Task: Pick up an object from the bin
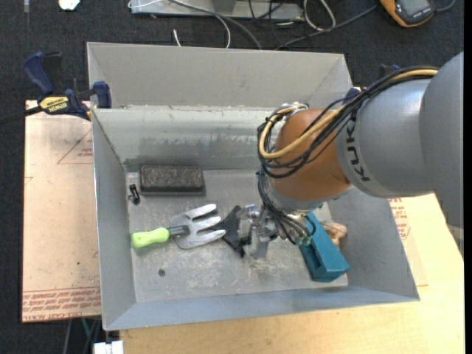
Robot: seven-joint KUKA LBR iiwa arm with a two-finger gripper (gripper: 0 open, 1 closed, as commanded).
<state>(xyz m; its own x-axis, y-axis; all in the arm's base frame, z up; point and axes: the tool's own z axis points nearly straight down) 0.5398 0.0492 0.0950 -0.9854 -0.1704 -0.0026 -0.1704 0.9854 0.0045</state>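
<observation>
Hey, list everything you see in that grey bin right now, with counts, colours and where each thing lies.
Hand fork: one, green handle, silver tines, floor left of centre.
Rectangular block: one, dark grey, by the back wall, left.
Small clip: one, black, by the block's left end.
Black thing: one, kind unclear, between fork tines and gripper.
Blue piece: one, teal blue, floor right, partly under the arm.
Tan thing: one, beside the blue piece.
Bin: one, grey metal.
Gripper: one, metal, low at centre.
Arm: one, grey, orange cover, from the right.
</observation>
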